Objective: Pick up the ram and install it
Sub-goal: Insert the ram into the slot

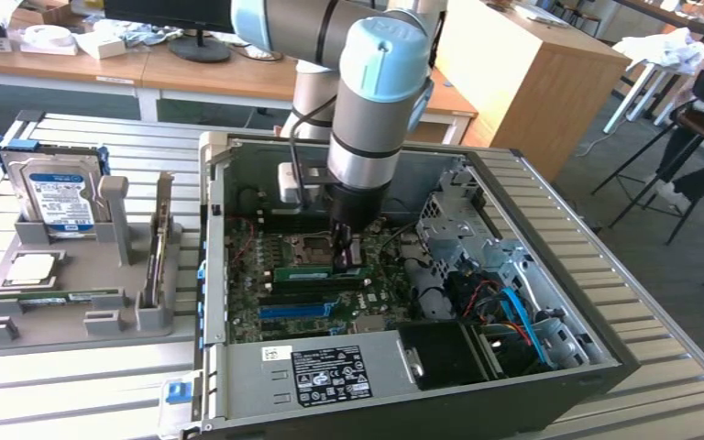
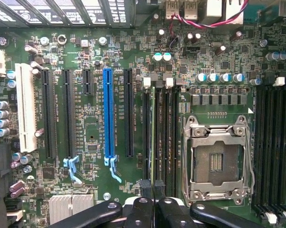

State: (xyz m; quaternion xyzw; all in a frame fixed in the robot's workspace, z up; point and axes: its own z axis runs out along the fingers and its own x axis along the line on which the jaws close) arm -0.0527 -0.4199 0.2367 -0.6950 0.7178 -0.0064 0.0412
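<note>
Your gripper (image 1: 347,253) is clenching on the ram (image 1: 305,271), jaws pinching its thin edge. In the exterior view the stick is sitting at 6 o'clock of the CPU socket (image 1: 307,246), along the black memory slots (image 2: 169,142). Can't tell if it's seated.

We see a slatted metal table (image 1: 71,394) bearing an open computer case (image 1: 499,394) mid-frame and a grey parts holder (image 1: 47,335) at left.
</note>
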